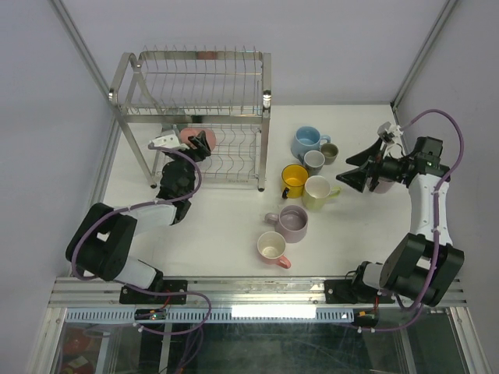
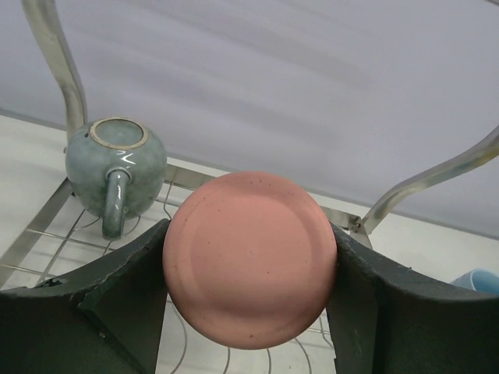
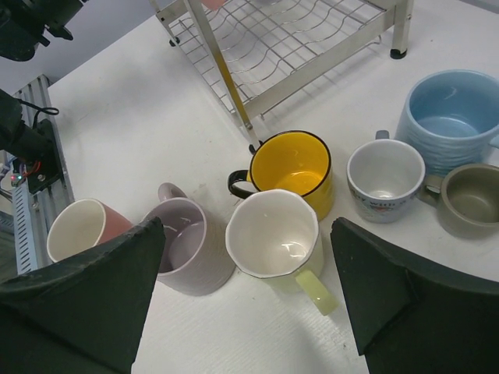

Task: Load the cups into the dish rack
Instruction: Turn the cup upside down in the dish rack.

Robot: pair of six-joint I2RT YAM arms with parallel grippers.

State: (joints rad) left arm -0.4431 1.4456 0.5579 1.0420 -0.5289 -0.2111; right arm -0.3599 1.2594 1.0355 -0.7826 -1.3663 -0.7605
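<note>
My left gripper [image 1: 200, 143] is shut on a salmon pink cup [image 1: 189, 138] at the lower tier of the chrome dish rack [image 1: 195, 117]. In the left wrist view the cup's base [image 2: 249, 269] fills the gap between the fingers [image 2: 125, 296], over the wire shelf [image 2: 47, 226]. A grey-green cup [image 2: 117, 164] stands upside down on that shelf. My right gripper [image 1: 355, 178] is open and empty, above the pale green cup [image 3: 274, 234]. Near it are yellow [image 3: 295, 164], lilac [image 3: 185, 241], pink [image 3: 78, 230], grey [image 3: 385, 175], light blue [image 3: 448, 117] and olive [image 3: 472, 199] cups.
The cups cluster on the white table right of the rack, from the light blue one [image 1: 308, 142] down to the pink one [image 1: 273, 248]. A pink item [image 1: 207, 56] is held at the rack's lower tier. The rack's corner leg [image 3: 226, 86] is beside the yellow cup.
</note>
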